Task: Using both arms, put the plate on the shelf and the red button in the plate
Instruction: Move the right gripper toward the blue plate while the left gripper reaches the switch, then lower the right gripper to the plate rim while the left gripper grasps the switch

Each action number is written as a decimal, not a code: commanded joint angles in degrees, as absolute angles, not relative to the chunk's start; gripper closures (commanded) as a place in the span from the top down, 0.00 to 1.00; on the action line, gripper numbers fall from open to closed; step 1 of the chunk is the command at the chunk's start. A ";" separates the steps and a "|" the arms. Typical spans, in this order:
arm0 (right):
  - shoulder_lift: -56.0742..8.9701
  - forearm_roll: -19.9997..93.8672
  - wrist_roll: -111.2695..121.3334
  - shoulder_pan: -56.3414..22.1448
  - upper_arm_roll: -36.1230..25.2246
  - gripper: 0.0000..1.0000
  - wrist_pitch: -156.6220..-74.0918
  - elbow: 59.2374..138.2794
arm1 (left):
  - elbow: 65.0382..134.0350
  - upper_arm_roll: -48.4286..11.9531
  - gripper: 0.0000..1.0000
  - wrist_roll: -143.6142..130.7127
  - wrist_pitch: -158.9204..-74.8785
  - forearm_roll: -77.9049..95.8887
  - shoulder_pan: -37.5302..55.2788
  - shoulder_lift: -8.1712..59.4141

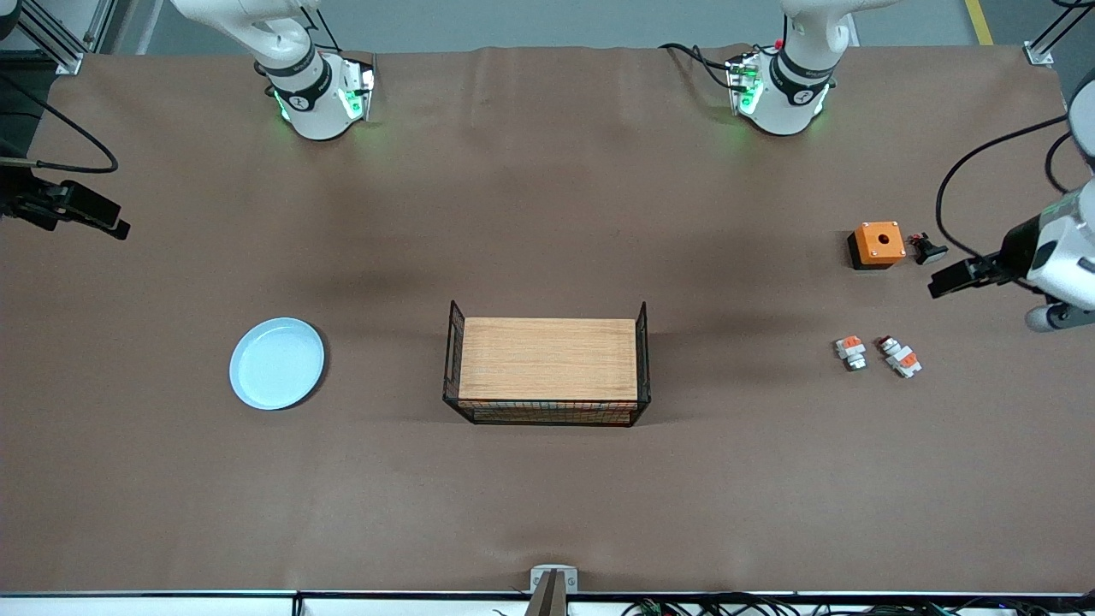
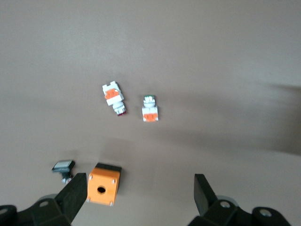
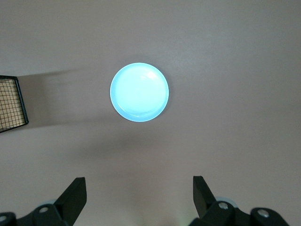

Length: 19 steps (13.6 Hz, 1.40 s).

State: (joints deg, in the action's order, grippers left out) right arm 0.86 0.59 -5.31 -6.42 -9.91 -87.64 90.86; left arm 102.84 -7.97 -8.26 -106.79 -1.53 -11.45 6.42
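The pale blue plate (image 1: pixel 276 363) (image 3: pixel 139 92) lies flat on the brown table toward the right arm's end. The red button (image 1: pixel 898 357) (image 2: pixel 114 97), white with an orange block and a small red cap, lies toward the left arm's end. My left gripper (image 1: pixel 938 283) (image 2: pixel 139 179) hangs open and holds nothing. It is over the table beside the orange box (image 1: pixel 877 244) (image 2: pixel 104 183). My right gripper (image 1: pixel 121 228) (image 3: pixel 139 180) is open with nothing in it, over bare table at the right arm's end, apart from the plate.
A black wire basket (image 1: pixel 643 359) with a wooden board in it stands mid-table. A stubbier white-and-orange part (image 1: pixel 850 351) (image 2: pixel 150 109) lies beside the red button. A small black part with a pale cap (image 1: pixel 928 250) (image 2: pixel 62 167) lies next to the orange box.
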 commanded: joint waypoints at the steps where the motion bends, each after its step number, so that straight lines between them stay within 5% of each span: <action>1: 2.20 0.26 -6.24 -6.50 -9.93 1.00 -86.93 91.94 | 110.72 -8.17 1.00 -7.91 -116.86 -2.55 -12.83 6.41; 6: -0.96 -1.31 -5.28 -6.94 -9.76 1.00 -85.87 91.41 | 113.38 -8.17 1.00 -8.26 -129.53 -2.55 -15.64 14.66; 11: -11.58 -2.46 -4.57 -5.46 -9.84 1.00 -90.51 92.10 | 112.94 -7.82 0.96 -12.90 -138.86 -2.46 -17.23 23.98; 19: -15.64 -2.29 0.35 -2.37 -9.84 1.00 -125.38 111.86 | 112.85 -5.71 0.93 -14.33 -143.87 -2.55 -17.40 28.91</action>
State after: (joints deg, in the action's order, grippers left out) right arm -17.10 -1.66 -0.24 -2.96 -10.30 -118.65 105.71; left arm 113.40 -5.70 -13.42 -142.19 -1.54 -17.16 27.70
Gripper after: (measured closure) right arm 0.000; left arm 0.062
